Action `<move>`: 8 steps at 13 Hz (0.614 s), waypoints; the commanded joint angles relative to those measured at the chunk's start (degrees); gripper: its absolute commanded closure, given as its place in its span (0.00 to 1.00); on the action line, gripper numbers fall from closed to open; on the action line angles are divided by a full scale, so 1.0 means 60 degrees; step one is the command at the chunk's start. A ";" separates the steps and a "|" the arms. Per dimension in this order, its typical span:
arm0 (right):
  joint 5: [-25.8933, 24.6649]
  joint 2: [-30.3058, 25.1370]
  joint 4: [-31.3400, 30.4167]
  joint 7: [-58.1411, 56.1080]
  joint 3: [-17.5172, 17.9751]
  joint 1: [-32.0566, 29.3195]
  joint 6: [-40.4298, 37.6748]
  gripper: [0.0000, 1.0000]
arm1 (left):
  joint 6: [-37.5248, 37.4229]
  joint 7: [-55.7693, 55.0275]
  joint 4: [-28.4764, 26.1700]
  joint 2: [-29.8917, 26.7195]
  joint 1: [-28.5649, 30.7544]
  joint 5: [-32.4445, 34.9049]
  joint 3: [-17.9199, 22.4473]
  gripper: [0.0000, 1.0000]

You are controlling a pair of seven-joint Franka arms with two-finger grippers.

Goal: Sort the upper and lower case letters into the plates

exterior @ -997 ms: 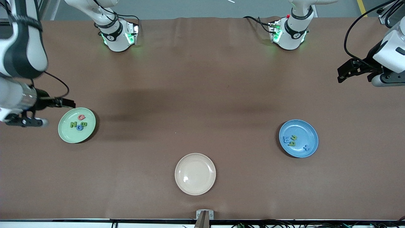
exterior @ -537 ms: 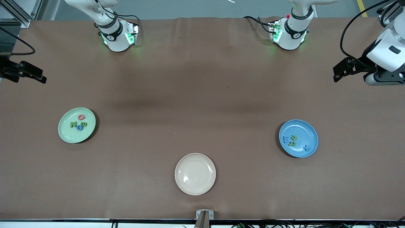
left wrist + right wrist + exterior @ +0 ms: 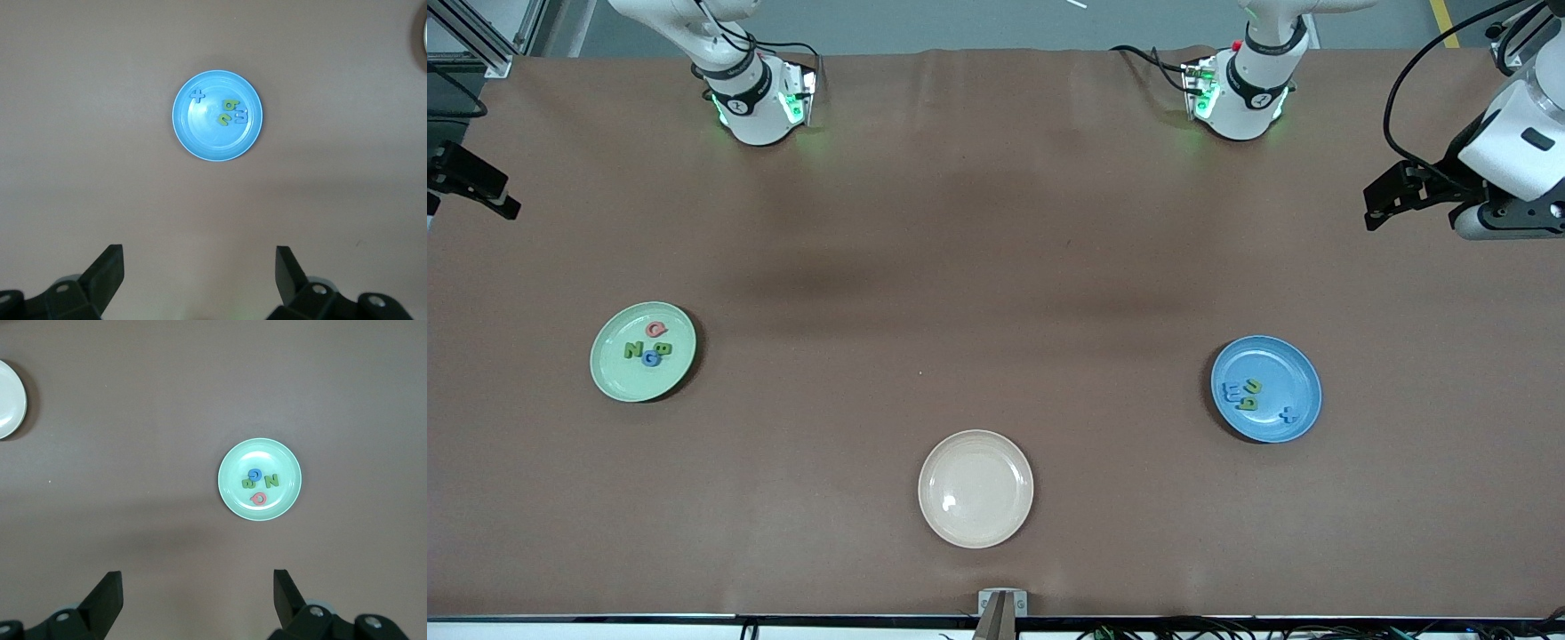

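Plates first: we see the mint green plate (image 3: 643,351) toward the right arm's end of the table, holding a red, a blue and two green letters (image 3: 259,484). The blue plate (image 3: 1265,388) lies toward the left arm's end, carrying two blue and two green letters (image 3: 227,111). The cream plate (image 3: 975,488) sits between them, nearer the front camera. We find the left gripper (image 3: 199,267) high above the table at its end, fingers spread wide and holding nothing. The right gripper (image 3: 197,590) hangs likewise at its own end, fingers apart.
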 commanded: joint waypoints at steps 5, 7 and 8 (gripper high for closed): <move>-0.0051 -0.0556 -0.0562 0.0123 0.0063 -0.0064 0.0542 0.00 | -0.0036 0.0172 -0.0051 -0.0200 0.0061 -0.0130 0.0000 0.00; -0.0051 -0.0570 -0.0562 0.0123 0.0063 -0.0078 0.0542 0.00 | -0.0036 0.0201 0.0066 -0.0127 0.0061 -0.0115 0.0000 0.00; -0.0051 -0.0556 -0.0548 0.0137 0.0063 -0.0064 0.0542 0.00 | -0.0036 0.0201 0.0066 -0.0127 0.0061 -0.0115 0.0000 0.00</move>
